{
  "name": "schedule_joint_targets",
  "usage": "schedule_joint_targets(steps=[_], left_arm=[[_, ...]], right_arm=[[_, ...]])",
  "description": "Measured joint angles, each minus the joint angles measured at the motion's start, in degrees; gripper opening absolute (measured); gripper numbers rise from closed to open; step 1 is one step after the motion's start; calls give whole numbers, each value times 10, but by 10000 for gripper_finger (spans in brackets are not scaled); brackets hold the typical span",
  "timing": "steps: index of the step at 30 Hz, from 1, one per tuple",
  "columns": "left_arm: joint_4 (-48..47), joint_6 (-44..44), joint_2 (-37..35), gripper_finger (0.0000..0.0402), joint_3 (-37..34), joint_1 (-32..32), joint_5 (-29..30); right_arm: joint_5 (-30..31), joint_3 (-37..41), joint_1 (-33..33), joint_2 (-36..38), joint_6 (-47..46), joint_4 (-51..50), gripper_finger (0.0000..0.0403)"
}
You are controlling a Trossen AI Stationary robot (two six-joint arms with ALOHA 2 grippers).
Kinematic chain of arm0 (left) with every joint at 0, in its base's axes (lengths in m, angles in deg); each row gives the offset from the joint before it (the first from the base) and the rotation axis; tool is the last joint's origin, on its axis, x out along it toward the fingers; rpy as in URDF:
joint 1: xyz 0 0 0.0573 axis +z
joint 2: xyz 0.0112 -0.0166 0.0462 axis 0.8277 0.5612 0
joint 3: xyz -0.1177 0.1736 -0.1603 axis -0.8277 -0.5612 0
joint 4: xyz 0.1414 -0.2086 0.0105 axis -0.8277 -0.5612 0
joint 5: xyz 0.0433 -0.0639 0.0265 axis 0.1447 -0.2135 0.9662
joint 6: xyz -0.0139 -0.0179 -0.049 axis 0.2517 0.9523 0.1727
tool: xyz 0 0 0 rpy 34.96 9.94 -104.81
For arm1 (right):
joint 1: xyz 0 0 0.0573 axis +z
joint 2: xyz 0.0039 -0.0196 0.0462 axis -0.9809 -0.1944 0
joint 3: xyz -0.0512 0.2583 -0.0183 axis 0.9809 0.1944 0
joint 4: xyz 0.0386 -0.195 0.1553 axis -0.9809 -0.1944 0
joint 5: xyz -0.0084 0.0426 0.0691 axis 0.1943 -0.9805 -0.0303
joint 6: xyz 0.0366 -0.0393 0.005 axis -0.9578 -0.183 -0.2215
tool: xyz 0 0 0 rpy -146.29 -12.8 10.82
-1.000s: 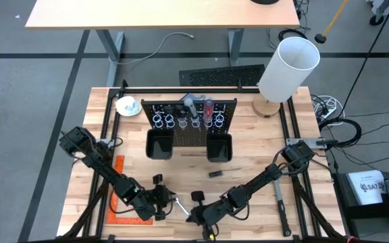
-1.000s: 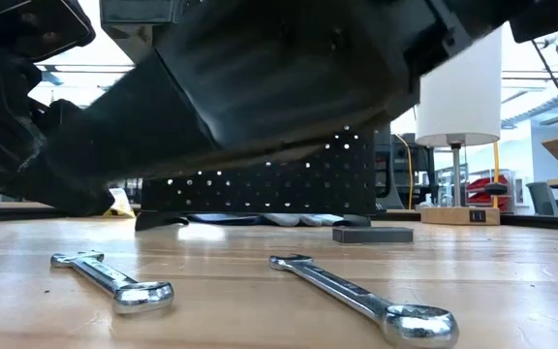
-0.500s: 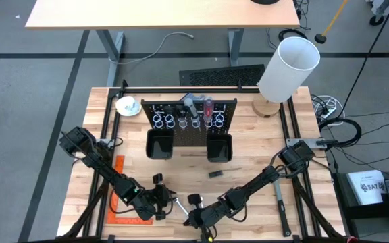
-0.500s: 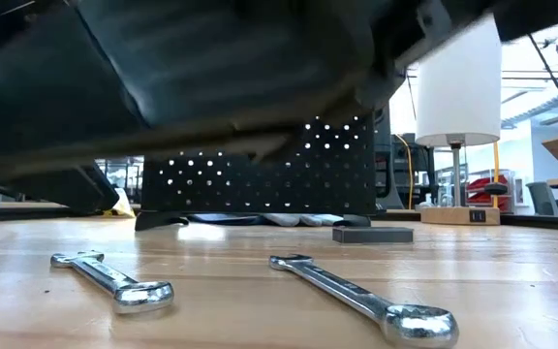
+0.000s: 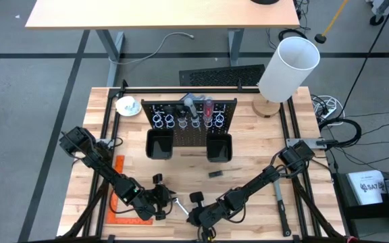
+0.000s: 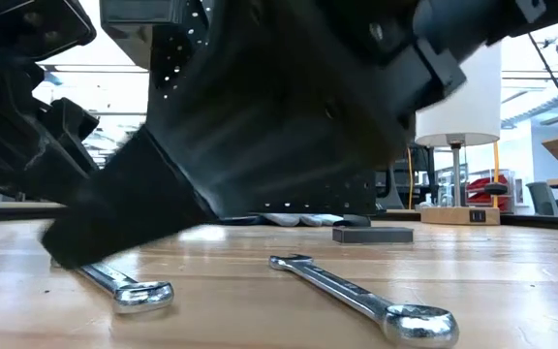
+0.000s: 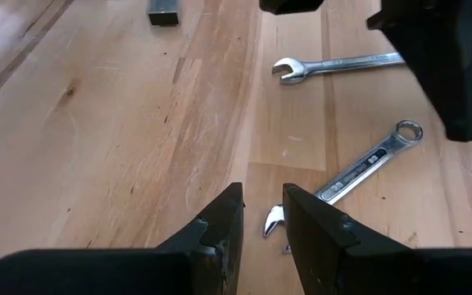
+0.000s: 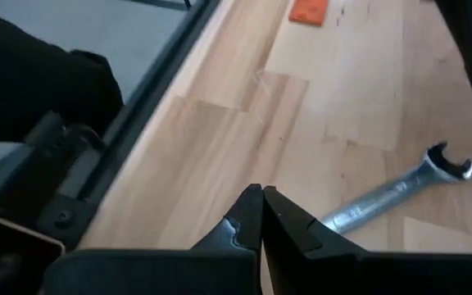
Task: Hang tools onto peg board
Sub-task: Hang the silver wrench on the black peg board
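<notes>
You had both arms crowded down at the near edge of the table, well apart from the peg board (image 5: 190, 121), which stood upright at the far side with a few tools already in its ring holders. My guess: you placed them there because two wrenches were loose on the wood near the front.

Left gripper (image 7: 260, 220) — fingers a narrow gap apart, holding nothing. It hovered just above the open end of the nearer wrench (image 7: 359, 170), whose ring end pointed away; the tips looked close to that end, but contact cannot be judged. The second wrench (image 7: 338, 65) lay farther off, untouched.

Right gripper (image 8: 261, 215) — fingers pressed together, nothing between them. It sat low over bare wood, with a wrench (image 8: 400, 192) lying just beside it, not touching. Which of the two wrenches this one was, I cannot tell.

A small dark block (image 5: 215, 173) rested between the arms and the board. Judging by this, the pickup was not yet made.
</notes>
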State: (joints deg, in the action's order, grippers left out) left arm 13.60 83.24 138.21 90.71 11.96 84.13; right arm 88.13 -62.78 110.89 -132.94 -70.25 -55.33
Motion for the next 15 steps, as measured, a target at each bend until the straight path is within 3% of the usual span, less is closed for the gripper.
schedule_joint_targets(steps=[15], left_arm=[[0,0,0,98,0,0,-1]], right_arm=[[40,0,0,12,3,-44,0]])
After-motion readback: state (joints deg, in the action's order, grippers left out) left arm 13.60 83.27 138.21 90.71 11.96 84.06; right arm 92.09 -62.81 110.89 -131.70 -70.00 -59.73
